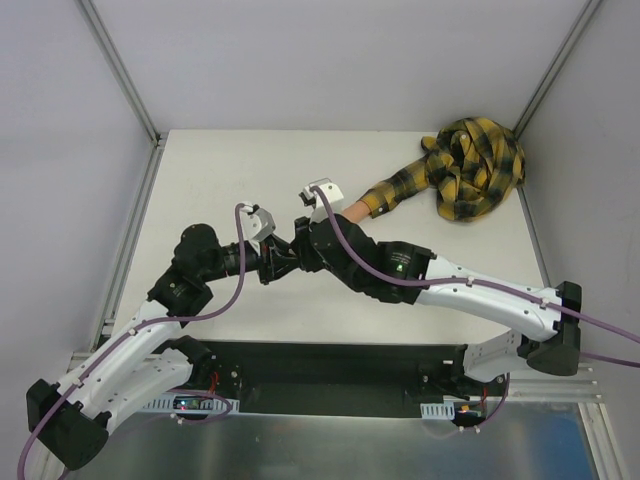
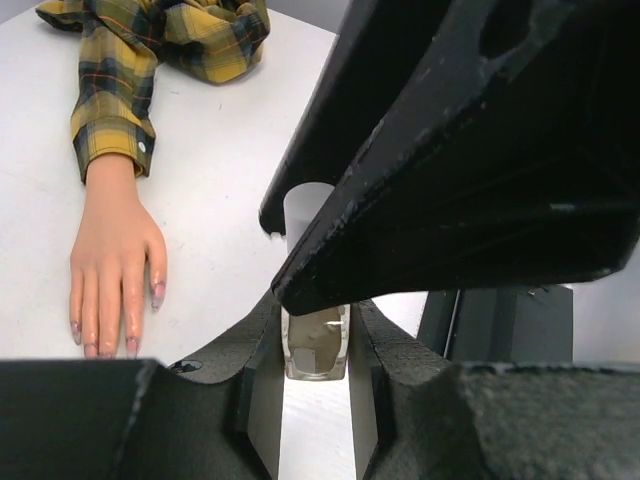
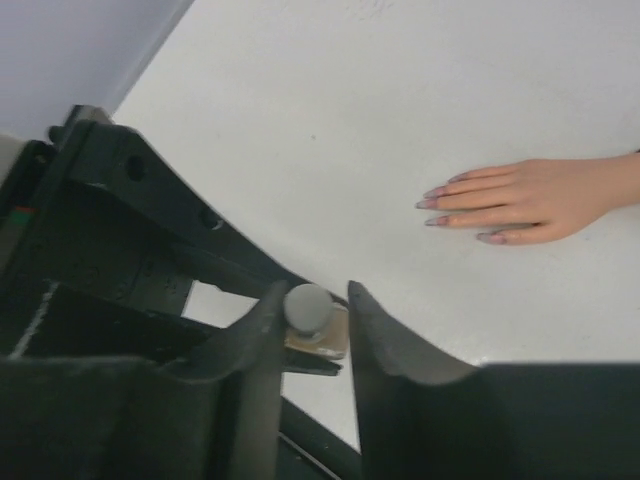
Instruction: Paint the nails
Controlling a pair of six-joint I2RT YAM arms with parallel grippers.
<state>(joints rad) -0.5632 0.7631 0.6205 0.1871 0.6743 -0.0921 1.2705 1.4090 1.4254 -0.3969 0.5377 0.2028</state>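
My left gripper (image 2: 316,330) is shut on a small beige bottle (image 2: 316,352) and holds it upright above the table. The bottle's pale grey cap (image 3: 309,306) sits between my right gripper's fingers. My right gripper (image 3: 314,294) is open: one finger touches the cap and the other stands off it. The two grippers meet mid-table in the top view, left (image 1: 281,262) and right (image 1: 299,247). The mannequin hand (image 2: 112,262) lies flat, palm down, with lilac-pink nails (image 3: 431,203) on its fingertips, apart from both grippers. Its plaid sleeve (image 1: 470,166) is bunched at the far right.
The right gripper's black body (image 2: 470,150) hangs over the bottle and fills much of the left wrist view. The right gripper hides most of the mannequin hand in the top view. Grey walls enclose the white table (image 1: 220,180).
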